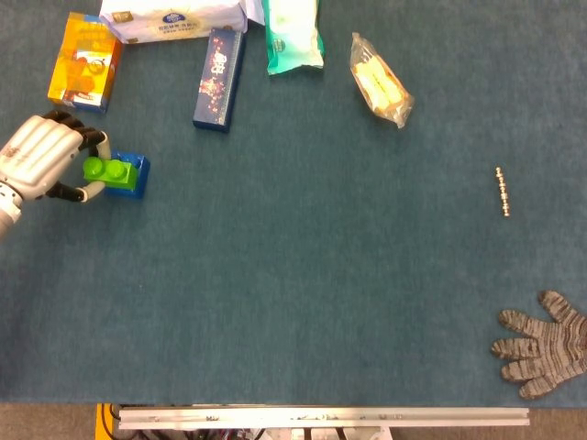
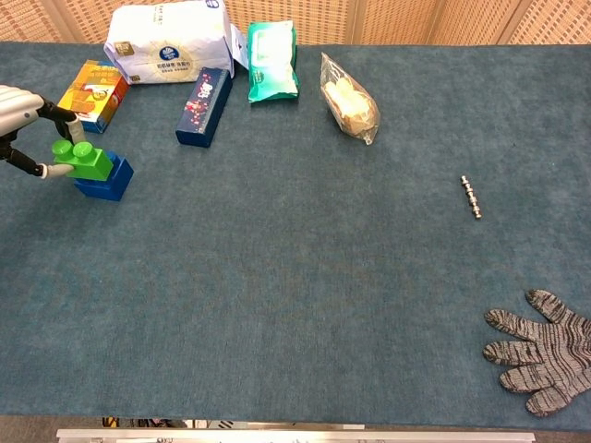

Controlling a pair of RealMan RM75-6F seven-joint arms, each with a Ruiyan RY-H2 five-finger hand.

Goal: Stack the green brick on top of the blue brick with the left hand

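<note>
Although nearest the camera only a knit glove [image 1: 543, 344] lay at the right front of the table [image 1: 293, 293], with a small metal link [image 1: 502, 191] farther back on that side, the action sat at the far left. The left hand [image 1: 41, 158] pinched the green brick [image 1: 105, 170] between thumb and fingers, its other fingers curled over the grip. The green brick overhung the left end of the blue brick [image 1: 128, 177]; the chest view showed it still held just above the blue brick but offset leftward, apparently not yet seated. Judged from this, release risked the green brick tipping off the left edge, because much of it would lack support; pressing down off-centre might also skid the blue brick. Beyond stood an orange box [image 1: 84, 61], a dark blue box [image 1: 218, 78], a snack bag [image 1: 380, 81], a green pack [image 1: 293, 35] and a tissue pack [image 1: 174, 20]. No right hand appeared.
</note>
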